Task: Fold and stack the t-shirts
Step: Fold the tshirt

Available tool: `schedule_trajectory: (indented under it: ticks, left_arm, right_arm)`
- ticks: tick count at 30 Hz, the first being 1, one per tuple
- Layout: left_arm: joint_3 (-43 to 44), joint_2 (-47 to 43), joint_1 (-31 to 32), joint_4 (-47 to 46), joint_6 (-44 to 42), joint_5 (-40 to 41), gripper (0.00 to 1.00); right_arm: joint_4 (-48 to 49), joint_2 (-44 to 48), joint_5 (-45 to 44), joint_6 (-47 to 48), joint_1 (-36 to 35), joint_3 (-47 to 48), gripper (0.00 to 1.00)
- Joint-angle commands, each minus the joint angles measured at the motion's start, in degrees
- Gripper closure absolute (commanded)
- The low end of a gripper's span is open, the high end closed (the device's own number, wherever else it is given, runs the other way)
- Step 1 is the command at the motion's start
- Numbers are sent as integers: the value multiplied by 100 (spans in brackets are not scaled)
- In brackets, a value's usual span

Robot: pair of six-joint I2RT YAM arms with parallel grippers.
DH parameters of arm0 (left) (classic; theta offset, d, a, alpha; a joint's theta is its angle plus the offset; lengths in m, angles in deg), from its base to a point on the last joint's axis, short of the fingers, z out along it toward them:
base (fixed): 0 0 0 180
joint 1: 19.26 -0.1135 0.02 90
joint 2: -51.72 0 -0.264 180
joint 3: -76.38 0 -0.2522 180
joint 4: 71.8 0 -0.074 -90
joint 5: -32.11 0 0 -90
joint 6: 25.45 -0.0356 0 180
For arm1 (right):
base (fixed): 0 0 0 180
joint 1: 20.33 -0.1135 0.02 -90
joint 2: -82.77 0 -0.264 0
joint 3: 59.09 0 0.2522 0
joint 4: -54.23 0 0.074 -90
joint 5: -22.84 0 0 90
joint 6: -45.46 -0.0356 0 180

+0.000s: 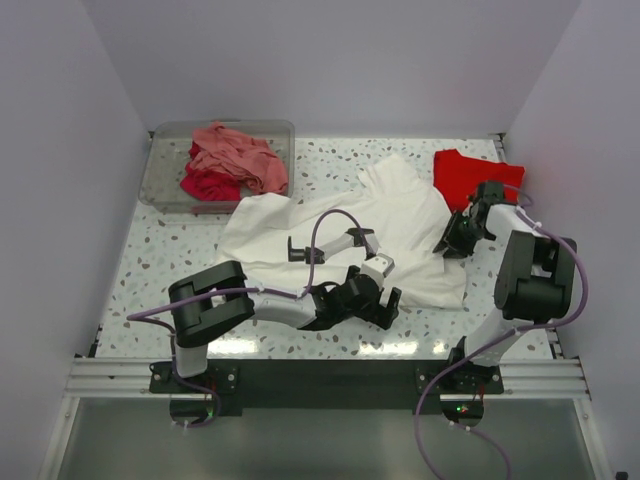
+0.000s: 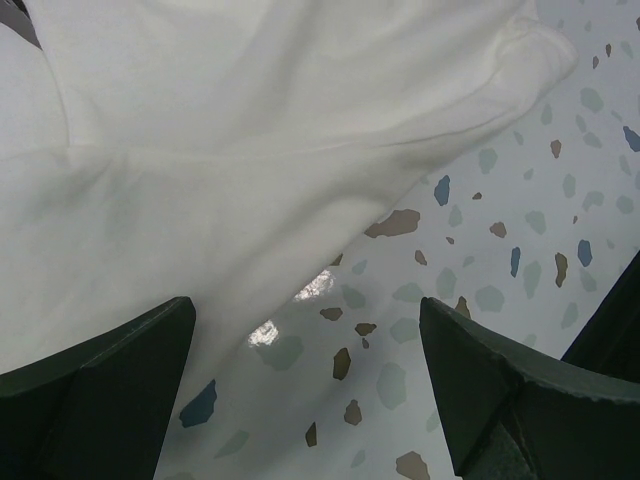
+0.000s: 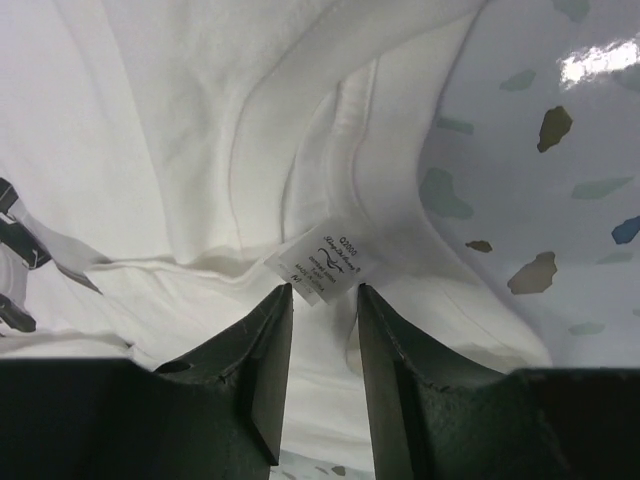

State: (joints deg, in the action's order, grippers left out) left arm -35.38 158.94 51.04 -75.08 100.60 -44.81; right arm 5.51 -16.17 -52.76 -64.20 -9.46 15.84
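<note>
Right, we're flattening the white t-shirt (image 1: 340,235) on the counter (image 1: 330,160) before folding, left gripper (image 2: 308,340) hovering at its near edge, jaws spread wide, right gripper (image 3: 325,292) over the collar label (image 3: 322,266), jaws narrowly parted and pinching nothing; next, we're likely needing edge grips.

A table (image 1: 150,270) carries a bin (image 1: 160,172) at its far left corner, with a heap of t-shirts (image 1: 232,165) inside it. A spread t-shirt (image 1: 400,215) lies across the middle of the table, from just before the bin toward the right edge, and a folded t-shirt (image 1: 462,175) sits behind its right side, near the far right corner. The left gripper (image 1: 388,305) is over the spread t-shirt's near edge, and the right gripper (image 1: 458,240) is over its right side, just before the folded t-shirt, with the neck label (image 3: 325,265) at its fingertips.
</note>
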Motion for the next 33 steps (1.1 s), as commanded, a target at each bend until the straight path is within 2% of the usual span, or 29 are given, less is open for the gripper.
schedule_trajectory:
  ticks: [1,11,33]
  left_arm:
    - [-113,45,106,596,218,-122,0]
    - [-104,45,124,623,218,-95,0]
    - [-139,-43,150,693,227,-7,0]
  right_arm:
    - [42,506,108,-82,-6,-114,63]
    - [-239,1043,-33,-91,2,-52,56]
    - [-37,858,-112,-3,2,-597,60]
